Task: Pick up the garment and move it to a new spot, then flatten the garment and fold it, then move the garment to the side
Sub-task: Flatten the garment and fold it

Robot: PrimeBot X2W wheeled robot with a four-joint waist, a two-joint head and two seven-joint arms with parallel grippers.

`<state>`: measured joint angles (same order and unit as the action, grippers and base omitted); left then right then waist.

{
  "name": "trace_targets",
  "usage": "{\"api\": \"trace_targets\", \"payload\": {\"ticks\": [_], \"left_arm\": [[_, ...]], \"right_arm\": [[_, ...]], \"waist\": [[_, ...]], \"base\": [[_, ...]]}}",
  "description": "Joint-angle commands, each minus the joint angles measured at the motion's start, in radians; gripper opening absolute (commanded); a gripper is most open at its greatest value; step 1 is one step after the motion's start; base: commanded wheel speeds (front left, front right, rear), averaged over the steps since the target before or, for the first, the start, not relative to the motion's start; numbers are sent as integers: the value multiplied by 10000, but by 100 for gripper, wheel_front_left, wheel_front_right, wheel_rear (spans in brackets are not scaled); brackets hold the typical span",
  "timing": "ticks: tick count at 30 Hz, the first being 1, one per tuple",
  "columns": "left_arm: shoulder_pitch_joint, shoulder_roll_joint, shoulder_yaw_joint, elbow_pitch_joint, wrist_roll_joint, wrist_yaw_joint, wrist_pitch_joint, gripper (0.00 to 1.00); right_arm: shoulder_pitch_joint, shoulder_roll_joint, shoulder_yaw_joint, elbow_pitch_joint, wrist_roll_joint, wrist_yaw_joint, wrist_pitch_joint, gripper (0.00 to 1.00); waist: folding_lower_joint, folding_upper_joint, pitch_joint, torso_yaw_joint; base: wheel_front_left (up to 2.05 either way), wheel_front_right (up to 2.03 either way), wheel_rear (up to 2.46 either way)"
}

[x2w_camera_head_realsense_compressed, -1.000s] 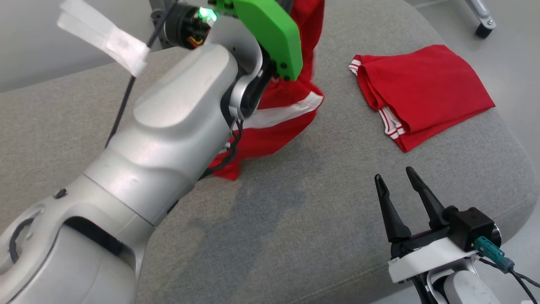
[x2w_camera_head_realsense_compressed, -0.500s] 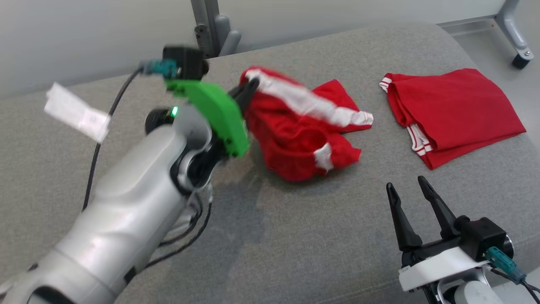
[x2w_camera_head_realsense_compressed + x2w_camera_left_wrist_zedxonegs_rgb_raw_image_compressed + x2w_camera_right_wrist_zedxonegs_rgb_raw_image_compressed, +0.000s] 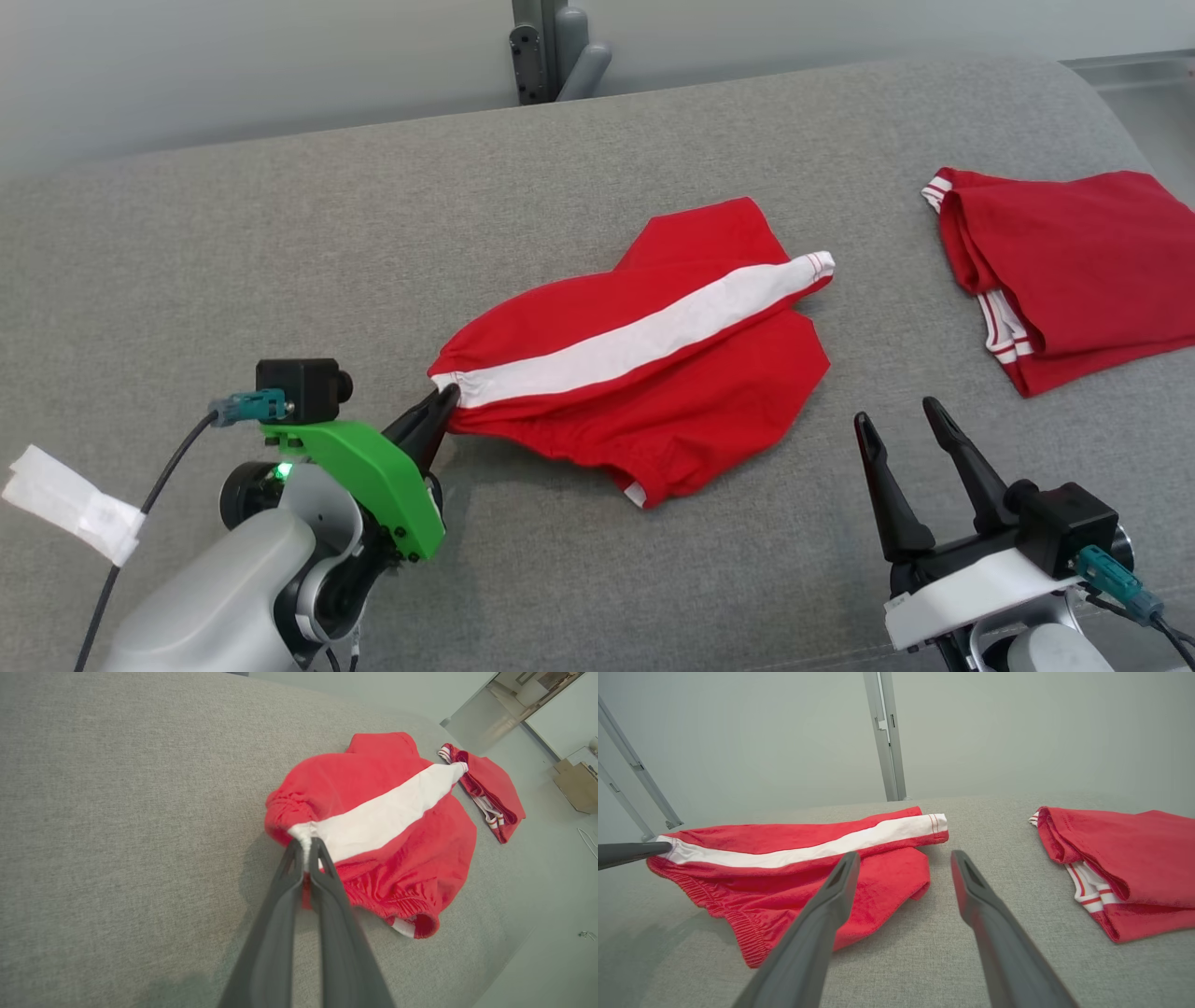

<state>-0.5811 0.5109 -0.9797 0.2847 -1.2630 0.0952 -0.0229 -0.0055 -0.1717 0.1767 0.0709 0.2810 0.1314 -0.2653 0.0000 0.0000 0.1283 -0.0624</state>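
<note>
Lowered from midair, red garment (image 3: 719,411) lies spread (white stripe (image 3: 635,345) uppermost).

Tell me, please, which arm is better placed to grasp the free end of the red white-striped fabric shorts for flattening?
Likely right: the right gripper stands open and empty near the free leg end of the red white-striped fabric shorts, while the left gripper is shut on their waistband.
</note>
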Motion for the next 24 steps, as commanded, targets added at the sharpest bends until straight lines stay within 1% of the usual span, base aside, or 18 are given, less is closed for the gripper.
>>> {"api": "trace_targets", "payload": {"ticks": [1, 3, 4, 5, 6, 7, 12, 14, 16, 17, 18, 20, 24], "left_arm": [[251, 51, 29, -118, -12, 112, -105, 0], [423, 64, 56, -287, 16, 255, -290, 0], [505, 62, 70, -352, 48, 337, -393, 10], [595, 41, 67, -411, 87, 422, -504, 36], [694, 18, 60, -451, 130, 506, -619, 93], [796, -6, 74, -479, 170, 590, -766, 100], [1340, -171, 220, -672, 459, 878, -1762, 100], [1603, -276, 359, -728, 718, 1113, -2115, 100], [1970, -505, 614, -799, 926, 1409, -2317, 100], [1970, -505, 614, -799, 926, 1409, -2317, 100], [2144, -625, 756, -866, 1163, 1555, -2364, 100], [2527, -899, 1297, -1050, 1681, 1928, -2418, 100], [3618, -1707, 2754, -1634, 3445, 2513, -2409, 100]], "right_arm": [[-42, -54, 58, 81, 131, -16, 8, 100], [-126, -152, 183, 181, 312, -16, 8, 100], [-173, -177, 220, 235, 411, -16, 6, 100], [-223, -239, 267, 288, 500, -16, 6, 100], [-269, -292, 325, 344, 579, -16, 6, 100], [-311, -341, 375, 408, 634, -16, 8, 100], [-600, -611, 536, 769, 990, -16, 8, 100], [-757, -763, 557, 952, 1125, -16, 8, 100], [-886, -905, 574, 1193, 1206, -16, 7, 100], [-886, -905, 574, 1193, 1206, -16, 7, 100], [-969, -1013, 576, 1340, 1218, -16, 8, 100], [-1165, -1181, 595, 1687, 1308, -16, 8, 100], [-1675, -1616, 661, 2395, 1460, -16, 2, 100]], "waist": [[0, 0, -90, 175], [0, 0, -165, 264], [0, 0, -197, 299], [0, 0, -229, 338], [0, 0, -264, 378], [0, 0, -307, 419], [0, 0, -491, 644], [0, 0, -547, 753], [0, 0, -603, 887], [0, 0, -603, 887], [0, 0, -631, 962], [0, 0, -669, 1124], [0, 0, -679, 1499]], "base": [[0, 0, 0], [0, 0, 0], [0, 0, 0], [0, 0, 0], [0, 0, 0], [0, 0, 0], [0, 0, 0], [0, 0, 0], [0, 0, 0], [0, 0, 0], [0, 0, 0], [0, 0, 0], [0, 0, 0]]}}
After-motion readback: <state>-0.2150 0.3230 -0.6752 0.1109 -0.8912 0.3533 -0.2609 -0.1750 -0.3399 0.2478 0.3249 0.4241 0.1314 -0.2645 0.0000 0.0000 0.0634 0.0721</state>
